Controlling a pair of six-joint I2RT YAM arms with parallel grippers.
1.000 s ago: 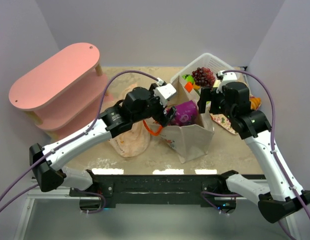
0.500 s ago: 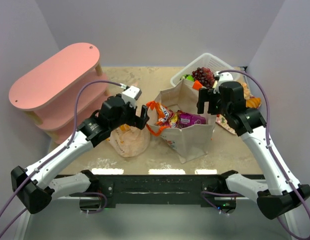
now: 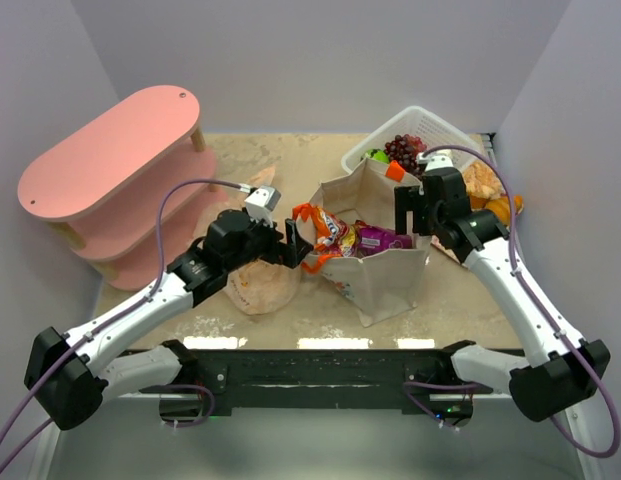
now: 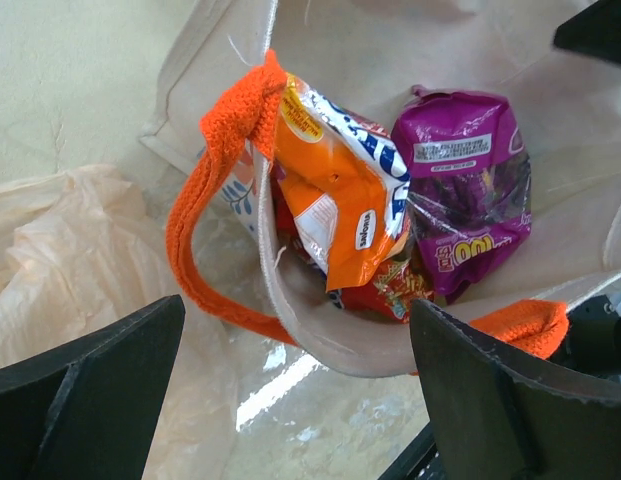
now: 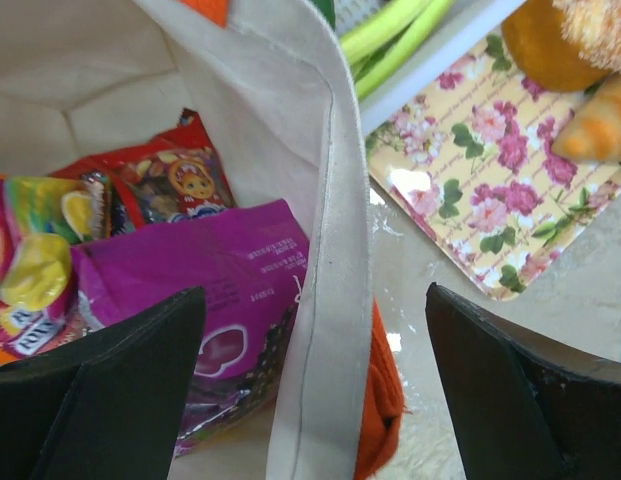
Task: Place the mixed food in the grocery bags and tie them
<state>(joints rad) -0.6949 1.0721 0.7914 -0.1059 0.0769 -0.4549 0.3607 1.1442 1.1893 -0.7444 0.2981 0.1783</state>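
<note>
Left gripper: Your left gripper point(image 3: 293, 243) stands with its jaws spread wide and the tote's rim and orange handle between them, not yet gripped. It has pulled back from over the canvas tote point(image 3: 390, 282) to the tote's 9 o'clock side.
Change: The purple packet point(image 4: 468, 200), which was at those jaws a second ago, now lies inside the tote beside the orange packet point(image 4: 340, 205) and the red packet point(image 5: 160, 185).
Meaning: I judge the drop complete. Three packets are bagged, and your left arm is free for the next item.
Right gripper: Your right gripper point(image 3: 410, 214) is also wide and empty. It has shifted slightly along the tote's 2 o'clock rim. The bag wall runs between the fingers unpinched.
Food left out: The grapes point(image 3: 406, 150) and leek point(image 5: 390, 35) sit in the white basket point(image 3: 430, 122) at the tote's 1 o'clock. The bread point(image 5: 602, 118) rests on the floral mat point(image 5: 460, 180) at 3 o'clock.
Plastic bag: The plastic bag point(image 3: 260, 285) lies slumped under your left wrist, untied. I cannot tell its contents.
Edges: The orange handle point(image 4: 215, 200) loops outward at 9 o'clock, between your left fingers. I judge it a snag risk on re-entry. The basket stands close behind the tote.
Open room: Bare table point(image 3: 280, 170) shows at 11 o'clock, between the pink shelf point(image 3: 110, 150) and the tote. Route your left arm there.
</note>
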